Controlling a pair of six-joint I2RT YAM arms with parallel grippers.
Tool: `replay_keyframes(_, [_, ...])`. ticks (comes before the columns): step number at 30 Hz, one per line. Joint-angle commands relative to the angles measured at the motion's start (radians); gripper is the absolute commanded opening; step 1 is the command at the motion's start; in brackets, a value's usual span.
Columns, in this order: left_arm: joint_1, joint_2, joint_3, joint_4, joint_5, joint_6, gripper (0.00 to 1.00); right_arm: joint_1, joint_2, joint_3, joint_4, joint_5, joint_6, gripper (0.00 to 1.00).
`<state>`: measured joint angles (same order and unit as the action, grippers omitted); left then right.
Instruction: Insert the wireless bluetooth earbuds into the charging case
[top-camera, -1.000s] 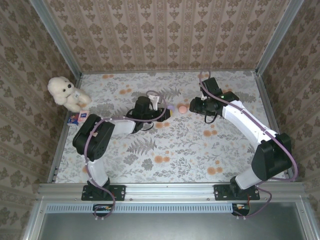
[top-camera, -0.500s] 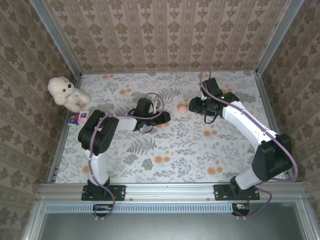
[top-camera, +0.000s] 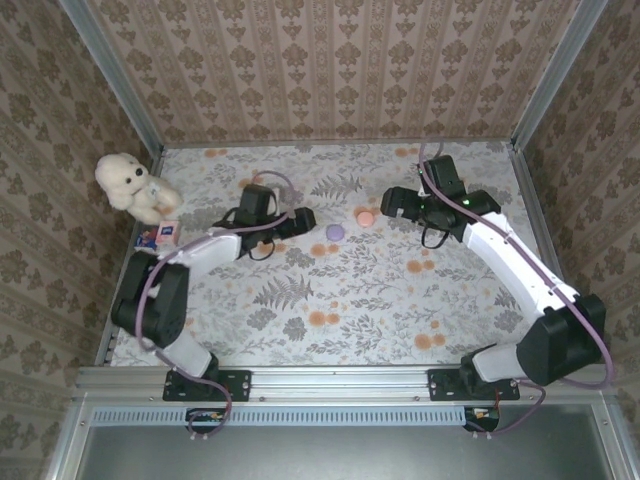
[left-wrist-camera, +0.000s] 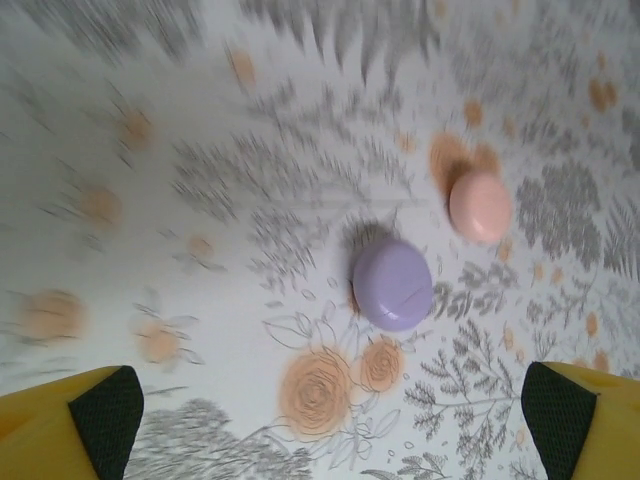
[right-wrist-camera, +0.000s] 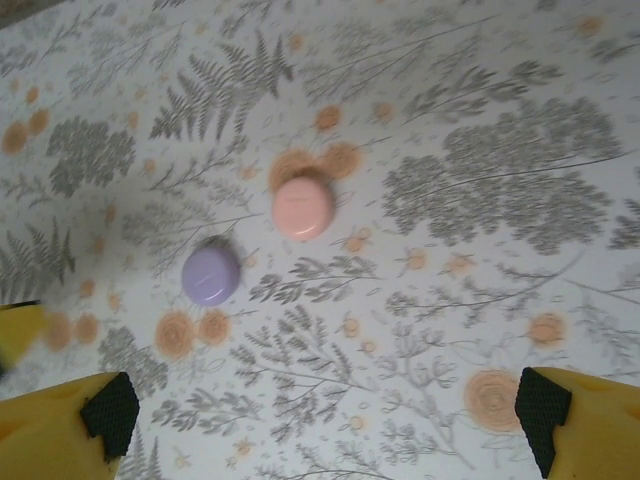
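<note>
Floral-cloth surface (top-camera: 350, 290) below us: left hand (left-wrist-camera: 330, 405) and right hand (right-wrist-camera: 325, 410) both released, lilac round plastic case (left-wrist-camera: 392, 284) near pale pink round plastic case (left-wrist-camera: 480, 205).

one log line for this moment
left gripper: open, empty | right gripper: open, empty | purple case, pink case: closed, on cloth

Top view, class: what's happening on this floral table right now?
The left gripper and right gripper hover open and empty over the floral cloth. Between them lie a round purple charging case and a pink charging case, apart from each other, both apparently closed. Neither gripper touches a case.
</note>
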<state>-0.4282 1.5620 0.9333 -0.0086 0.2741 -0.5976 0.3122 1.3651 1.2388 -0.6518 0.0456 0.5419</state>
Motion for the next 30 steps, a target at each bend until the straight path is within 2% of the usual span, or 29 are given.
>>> replay_keyframes(1, [0.033, -0.154, -0.017, -0.061, -0.187, 0.173, 1.0, -0.007, -0.049, -0.057, 0.04, 0.183, -0.031, 1.0])
replay_keyframes(4, [0.035, -0.28, -0.068, 0.012, -0.335, 0.366, 1.0, -0.011, -0.079, -0.136, 0.125, 0.395, -0.056, 1.0])
replay_keyframes(6, [0.036, -0.367, -0.143, 0.128, -0.442, 0.504, 1.0, -0.012, -0.104, -0.243, 0.287, 0.559, -0.097, 1.0])
replay_keyframes(7, [0.039, -0.401, -0.181, 0.181, -0.487, 0.573, 1.0, -0.017, -0.114, -0.298, 0.372, 0.602, -0.144, 1.0])
replay_keyframes(9, [0.068, -0.458, -0.254, 0.283, -0.566, 0.687, 1.0, -0.038, -0.113, -0.384, 0.513, 0.659, -0.219, 1.0])
replay_keyframes(13, [0.206, -0.485, -0.335, 0.327, -0.532, 0.703, 1.0, -0.121, -0.056, -0.466, 0.655, 0.668, -0.246, 1.0])
replay_keyframes(16, [0.282, -0.459, -0.43, 0.434, -0.513, 0.676, 1.0, -0.162, -0.005, -0.547, 0.836, 0.653, -0.287, 1.0])
replay_keyframes(19, [0.309, -0.386, -0.515, 0.591, -0.496, 0.685, 1.0, -0.176, 0.076, -0.607, 1.017, 0.614, -0.374, 1.0])
replay_keyframes(22, [0.324, -0.285, -0.575, 0.779, -0.471, 0.696, 1.0, -0.184, 0.144, -0.754, 1.39, 0.51, -0.473, 1.0])
replay_keyframes(23, [0.329, -0.27, -0.562, 0.738, -0.453, 0.687, 1.0, -0.187, 0.126, -0.764, 1.369, 0.418, -0.485, 1.0])
replay_keyframes(25, [0.338, -0.224, -0.601, 0.835, -0.414, 0.687, 1.0, -0.198, 0.126, -0.801, 1.442, 0.312, -0.519, 1.0])
replay_keyframes(26, [0.348, -0.181, -0.625, 0.913, -0.389, 0.683, 1.0, -0.226, 0.115, -0.817, 1.448, 0.217, -0.514, 1.0])
replay_keyframes(27, [0.354, -0.133, -0.638, 0.983, -0.379, 0.682, 1.0, -0.257, 0.14, -0.843, 1.503, 0.136, -0.506, 1.0])
replay_keyframes(28, [0.357, -0.095, -0.635, 1.008, -0.373, 0.682, 1.0, -0.27, 0.19, -0.869, 1.622, 0.118, -0.506, 1.0])
replay_keyframes(29, [0.356, -0.052, -0.624, 1.022, -0.359, 0.689, 1.0, -0.284, 0.182, -0.859, 1.587, 0.101, -0.494, 1.0])
replay_keyframes(30, [0.354, -0.013, -0.605, 1.039, -0.355, 0.708, 1.0, -0.294, 0.152, -0.824, 1.464, 0.085, -0.481, 1.0])
